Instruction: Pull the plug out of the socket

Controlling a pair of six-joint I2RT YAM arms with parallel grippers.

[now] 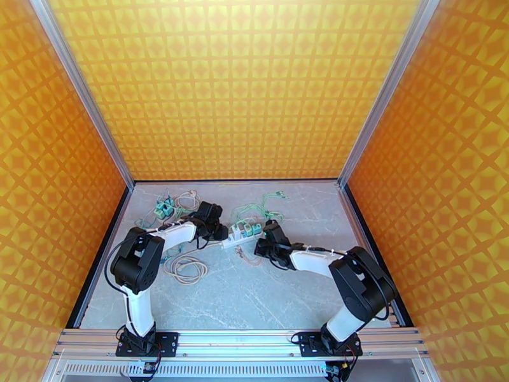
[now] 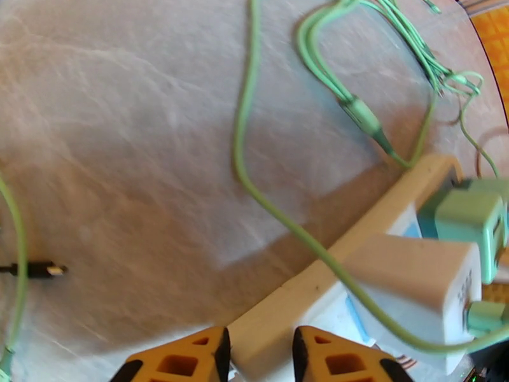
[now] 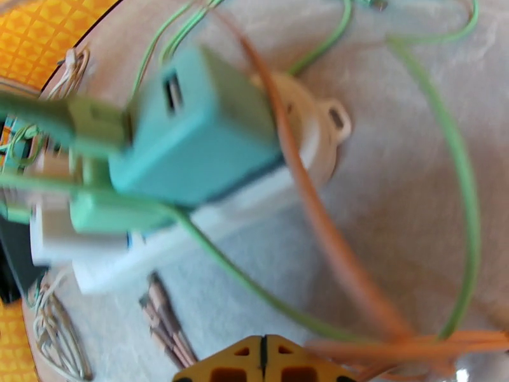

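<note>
A white power strip [image 1: 242,233] lies mid-table with several plugs in it. In the left wrist view its end [image 2: 280,313] fills the gap between my orange fingers [image 2: 210,358], so the left gripper [image 2: 257,359] is shut on it. A white charger [image 2: 413,275] and a teal plug [image 2: 467,218] stand in the strip. The right wrist view shows the teal plug [image 3: 197,135] blurred on the strip [image 3: 305,128], with green USB connectors [image 3: 95,125] plugged in beside it. My right gripper [image 3: 263,361] is shut on nothing, a short way off the plug, beside an orange cable [image 3: 318,211].
Green cables [image 1: 261,202] loop behind the strip. A coil of white cable [image 1: 186,268] lies near the left arm. More teal adapters [image 1: 164,208] and a white coil [image 1: 188,198] sit at the back left. A black USB connector [image 2: 38,270] lies loose. Orange walls enclose the table.
</note>
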